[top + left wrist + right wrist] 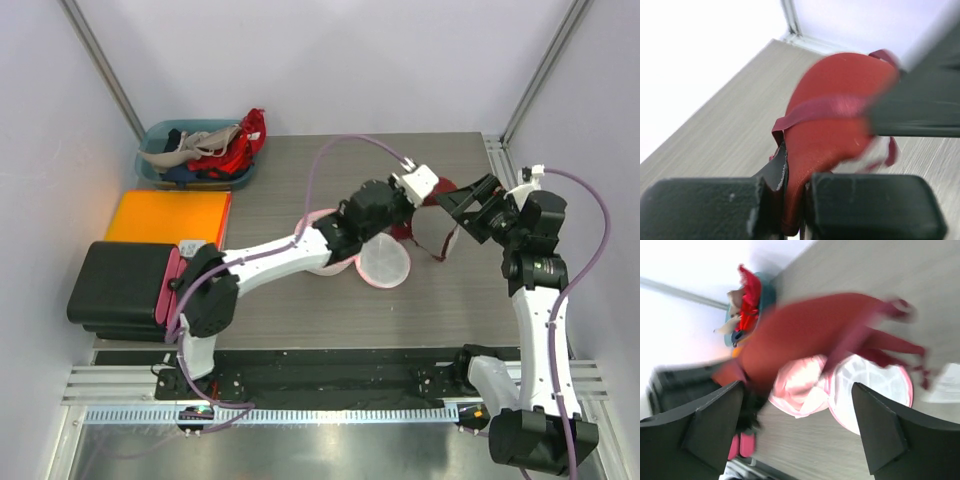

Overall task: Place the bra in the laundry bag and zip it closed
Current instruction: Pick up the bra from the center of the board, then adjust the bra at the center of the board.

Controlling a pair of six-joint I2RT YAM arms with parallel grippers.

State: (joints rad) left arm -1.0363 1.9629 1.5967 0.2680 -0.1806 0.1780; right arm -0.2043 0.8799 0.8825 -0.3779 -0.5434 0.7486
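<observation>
My left gripper (428, 193) is shut on the edge of the dark red bra (418, 228) and holds it well above the table; the left wrist view shows the cup (840, 110) pinched between my fingers (800, 200). The laundry bag (383, 262), a white mesh pouch with pink trim, lies open on the table below the bra. In the right wrist view the bra (810, 330) hangs over the bag (870, 385). My right gripper (462, 207) is open and empty beside the bra, its jaws wide apart (800, 425).
A teal bin of clothes (195, 155) stands at the back left and also shows in the right wrist view (747, 305). An orange flat sheet (168, 217) and a black case (125, 285) lie at the left edge. Frame posts rise at the back corners.
</observation>
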